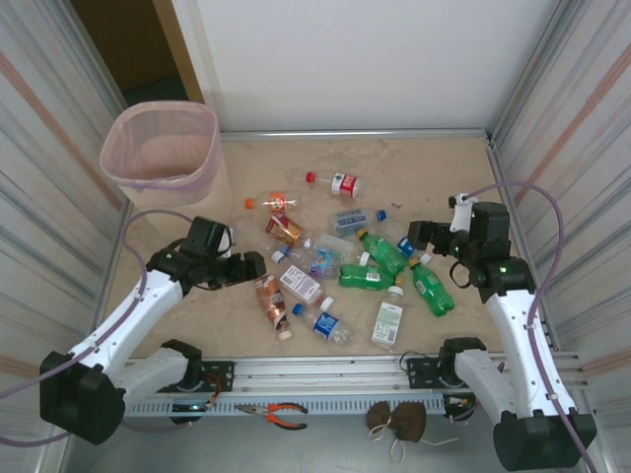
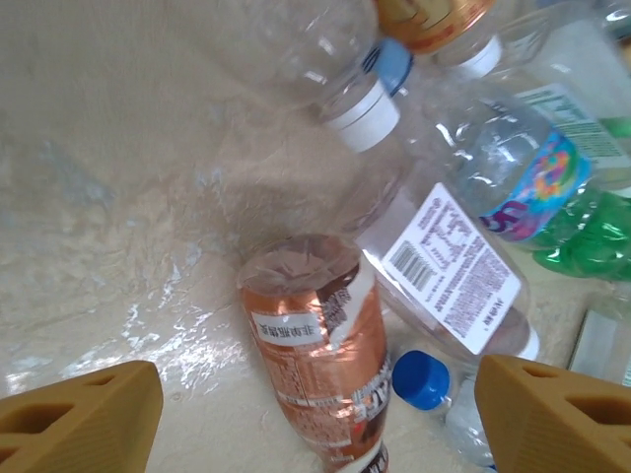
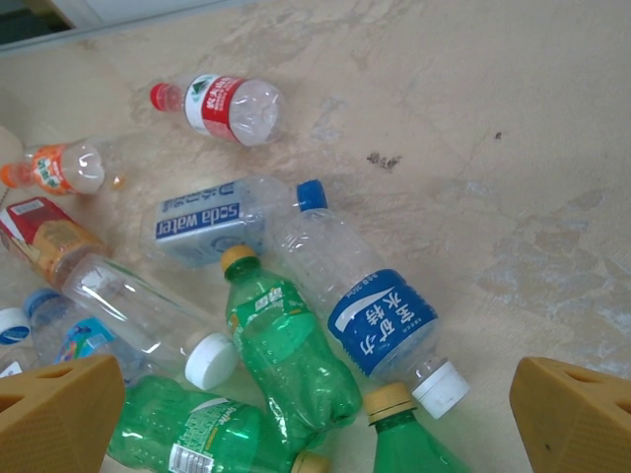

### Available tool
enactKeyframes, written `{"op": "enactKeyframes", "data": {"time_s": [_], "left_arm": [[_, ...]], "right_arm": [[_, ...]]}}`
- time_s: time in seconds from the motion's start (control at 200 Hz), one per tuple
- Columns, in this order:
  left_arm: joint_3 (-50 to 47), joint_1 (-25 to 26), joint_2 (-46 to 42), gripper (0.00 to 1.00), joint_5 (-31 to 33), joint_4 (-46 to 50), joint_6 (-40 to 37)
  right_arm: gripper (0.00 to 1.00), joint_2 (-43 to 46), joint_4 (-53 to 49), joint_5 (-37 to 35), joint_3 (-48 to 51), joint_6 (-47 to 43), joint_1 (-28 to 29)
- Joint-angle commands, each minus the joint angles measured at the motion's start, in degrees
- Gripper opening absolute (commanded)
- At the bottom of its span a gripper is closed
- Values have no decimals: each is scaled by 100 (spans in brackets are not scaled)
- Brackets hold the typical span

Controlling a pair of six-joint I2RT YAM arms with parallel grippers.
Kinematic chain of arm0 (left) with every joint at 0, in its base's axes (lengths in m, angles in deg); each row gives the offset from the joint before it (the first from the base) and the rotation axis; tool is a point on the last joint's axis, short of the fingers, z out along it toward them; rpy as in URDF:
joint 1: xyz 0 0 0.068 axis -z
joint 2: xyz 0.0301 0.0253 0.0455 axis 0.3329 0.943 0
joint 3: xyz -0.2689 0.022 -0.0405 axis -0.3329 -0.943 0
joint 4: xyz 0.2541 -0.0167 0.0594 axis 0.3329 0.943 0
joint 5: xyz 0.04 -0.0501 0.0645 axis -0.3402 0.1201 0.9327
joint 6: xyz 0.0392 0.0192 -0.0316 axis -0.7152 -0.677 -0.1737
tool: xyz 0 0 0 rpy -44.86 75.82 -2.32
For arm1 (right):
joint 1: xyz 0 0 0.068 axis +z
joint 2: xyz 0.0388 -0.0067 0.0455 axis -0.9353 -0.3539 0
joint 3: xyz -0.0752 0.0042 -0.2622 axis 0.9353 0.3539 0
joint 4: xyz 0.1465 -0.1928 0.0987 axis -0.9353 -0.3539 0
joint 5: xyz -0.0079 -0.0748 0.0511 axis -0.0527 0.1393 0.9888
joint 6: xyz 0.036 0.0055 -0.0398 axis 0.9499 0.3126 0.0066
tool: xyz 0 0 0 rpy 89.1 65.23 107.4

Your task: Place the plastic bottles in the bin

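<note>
The left jaws are spread wide and nothing is held in them. They are still held well above the desk (image 1: 434, 168), and a copper-labelled bottle (image 2: 315, 365) lies lengthwise in the gap between them, touched by neither side. The spread is judged to be set so that the bottle's width is cleared before any closing. Just ahead and towards the right side of these jaws, a clear bottle with a white barcode label (image 2: 449, 276) is laid against the copper one. A blue cap (image 2: 421, 379) sits close beside both, so a neighbour could be caught in the grasp. The right jaws are likewise opened fully and are empty. Ahead of them, between their two sides, a clear bottle with a blue label (image 3: 380, 315) is laid touching a green bottle (image 3: 286, 360), and farther ahead a red-labelled bottle (image 3: 227, 103) is set apart from the heap. The bin (image 1: 197, 172) is stood upright, well behind and to the left of the left jaws, its rim open upward so that bottles can be dropped in. With the bottles spread over the desk, most of the task is judged undone.
</note>
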Motion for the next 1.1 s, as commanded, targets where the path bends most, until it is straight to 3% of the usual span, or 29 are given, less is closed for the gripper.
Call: {"op": "enactKeyframes", "data": {"time_s": [0.0, 0.541, 0.892, 1.097], "left_arm": [[-351, 37, 184, 83, -286, -810, 609], [-750, 662, 1584, 79, -252, -1797, 1216], [-779, 673, 1404, 62, -98, -1644, 1218], [-563, 672, 1102, 60, 64, -1181, 1042]], "right_arm": [[99, 51, -69, 114, -79, 156, 44], [99, 69, -43, 76, -88, 121, 42], [99, 95, -45, 97, -82, 127, 45], [99, 143, -78, 89, -90, 130, 51]]}}
